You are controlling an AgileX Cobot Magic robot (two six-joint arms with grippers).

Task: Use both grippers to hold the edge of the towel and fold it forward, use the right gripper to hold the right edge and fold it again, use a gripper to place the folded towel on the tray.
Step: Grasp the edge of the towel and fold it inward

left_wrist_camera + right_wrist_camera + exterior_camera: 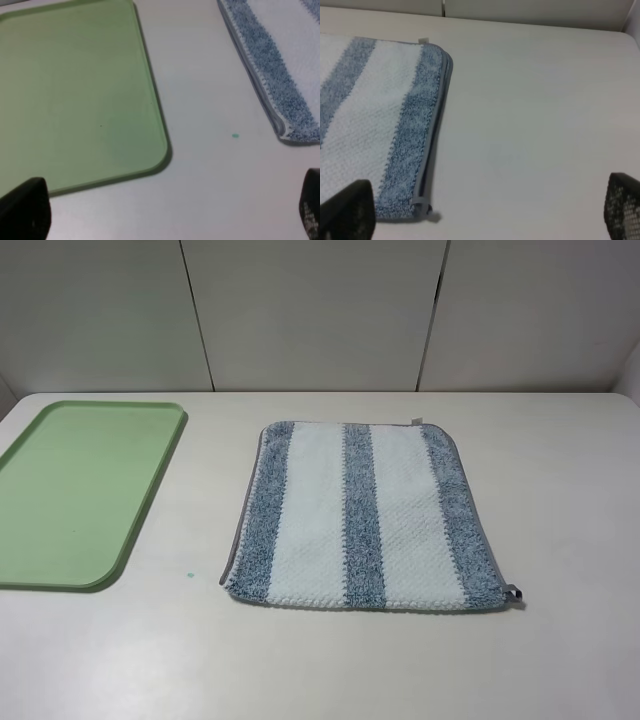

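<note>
Nubby terry towel; smooth plastic tray.

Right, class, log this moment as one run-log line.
towel: flat, unfolded, on table | tray: apart, to towel's left | left gripper: open, empty | right gripper: open, empty | stage: first fold not started

Towel: flat on pale table; 3 blue-grey stripes and 2 white bands in view.
Edge of the towel: grey trim, with corner loop at one end and small pale tag at the other.
Right gripper: 2 black fingers spread wide, nothing held; 1 overlaps the towel, contact unclear.
</note>
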